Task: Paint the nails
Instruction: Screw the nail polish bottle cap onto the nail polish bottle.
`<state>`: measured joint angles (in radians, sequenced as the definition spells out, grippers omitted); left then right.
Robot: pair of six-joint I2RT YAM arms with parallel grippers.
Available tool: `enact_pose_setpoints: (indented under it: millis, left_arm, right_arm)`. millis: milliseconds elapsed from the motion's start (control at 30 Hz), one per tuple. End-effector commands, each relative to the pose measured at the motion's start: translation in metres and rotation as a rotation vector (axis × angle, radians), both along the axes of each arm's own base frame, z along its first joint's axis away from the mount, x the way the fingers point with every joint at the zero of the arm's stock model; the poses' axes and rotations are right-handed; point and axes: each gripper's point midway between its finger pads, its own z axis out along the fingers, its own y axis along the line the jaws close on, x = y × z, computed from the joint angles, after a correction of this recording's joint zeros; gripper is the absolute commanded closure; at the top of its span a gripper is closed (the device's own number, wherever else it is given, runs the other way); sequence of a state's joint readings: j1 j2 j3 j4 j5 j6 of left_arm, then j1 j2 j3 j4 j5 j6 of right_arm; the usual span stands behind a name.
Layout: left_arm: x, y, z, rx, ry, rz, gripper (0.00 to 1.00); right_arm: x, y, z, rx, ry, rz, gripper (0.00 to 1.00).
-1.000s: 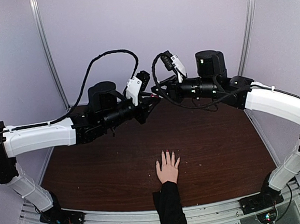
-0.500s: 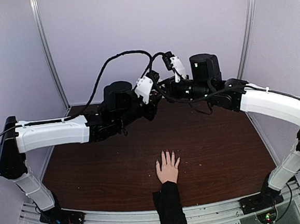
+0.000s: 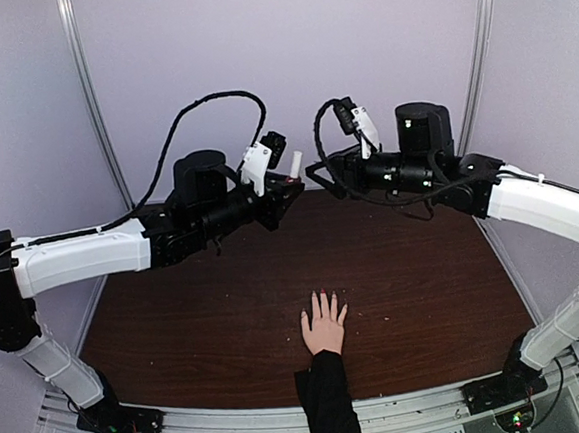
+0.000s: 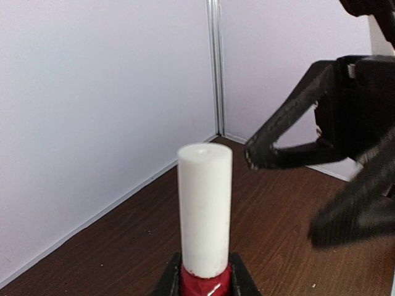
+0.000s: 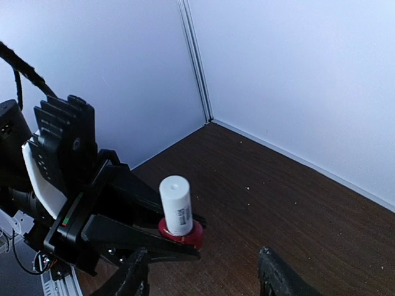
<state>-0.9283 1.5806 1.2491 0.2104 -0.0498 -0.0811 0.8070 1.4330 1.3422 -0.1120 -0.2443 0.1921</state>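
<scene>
Nails [image 3: 322, 294]: at the fingertips of the human hand [image 3: 325, 329], which lies flat, fingers pointing away from the arm bases, on the tabletop [image 3: 425, 276]. They are too small for us to tell how many carry red. We judge them hard, smooth and tiny, and part of a living person, so nothing should grip them; only a wet brush should touch them, lightly. Left hand [image 3: 291, 180]: clamped tight on the small red bottle [image 4: 205, 282], holding it upright, high above and beyond the human hand, slightly to its left. The white cap [image 4: 205, 209] stands clear of the jaws. Right hand [image 5: 202, 256]: fingers parted about halfway and holding nothing, just beside the cap, also high beyond the human hand. The cap looks light, stiff and slick, a plain cylinder. We would pinch it square across its upper half. The bottle is likely glass, so we would twist gently.
</scene>
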Motion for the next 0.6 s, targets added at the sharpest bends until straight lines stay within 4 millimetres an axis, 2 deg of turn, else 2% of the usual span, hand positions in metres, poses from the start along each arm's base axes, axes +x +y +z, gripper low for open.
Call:
enact_pose_setpoints:
  millis: [0,333,567]
  left_arm:
    - [-0.038,-0.006,0.028,-0.093,-0.012,-0.225,1.0]
    - [-0.111,-0.012,0.053,-0.159,-0.009,-0.66,1.0]
    - [-0.136,-0.014,0.058,-0.172,0.007,-0.821,1.0]
  right_arm:
    - [-0.022,-0.013,0.034,0.07,-0.088,0.139,0.4]
    - [-0.091,-0.008,0.055,0.071,-0.165,0.566,0.42]
    - [-0.115,-0.005,0.056,0.065,-0.173,0.721,0.49]
